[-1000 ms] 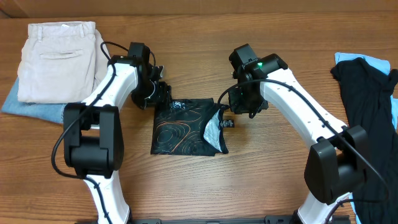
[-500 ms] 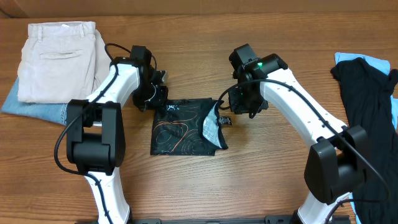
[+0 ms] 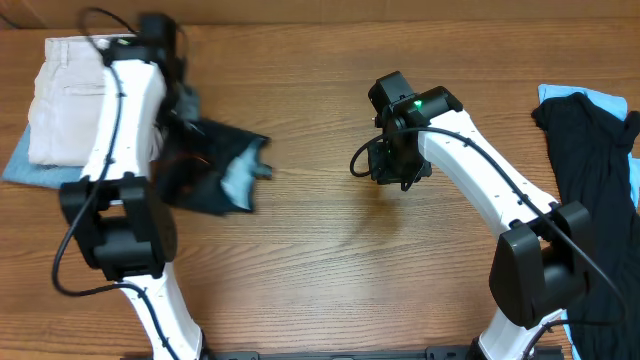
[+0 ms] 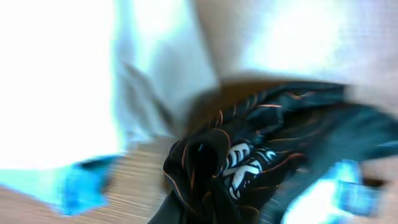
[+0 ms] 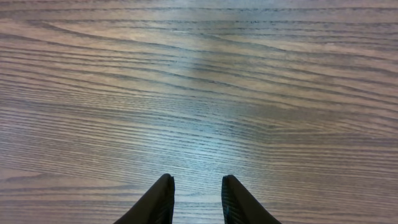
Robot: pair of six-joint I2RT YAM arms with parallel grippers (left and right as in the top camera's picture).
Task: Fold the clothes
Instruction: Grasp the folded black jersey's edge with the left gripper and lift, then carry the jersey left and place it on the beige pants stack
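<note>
T-shirt [image 3: 215, 165], folded, leaving worktop [image 3: 320, 250] centre, swinging left toward trousers [image 3: 75, 95], left claw [image 3: 185, 112] clenching it; right claw [image 5: 196, 179] idling parted, empty.

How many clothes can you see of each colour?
Beige: 1, the trousers
Blue: 2, the jeans and a blue cloth
Black: 2, the T-shirt and a black garment
Total: 5

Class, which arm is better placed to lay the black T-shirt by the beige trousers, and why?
Left. The left gripper appears to hold the black T-shirt right beside the beige trousers. The right gripper hangs open and empty over the table, well away.
</note>
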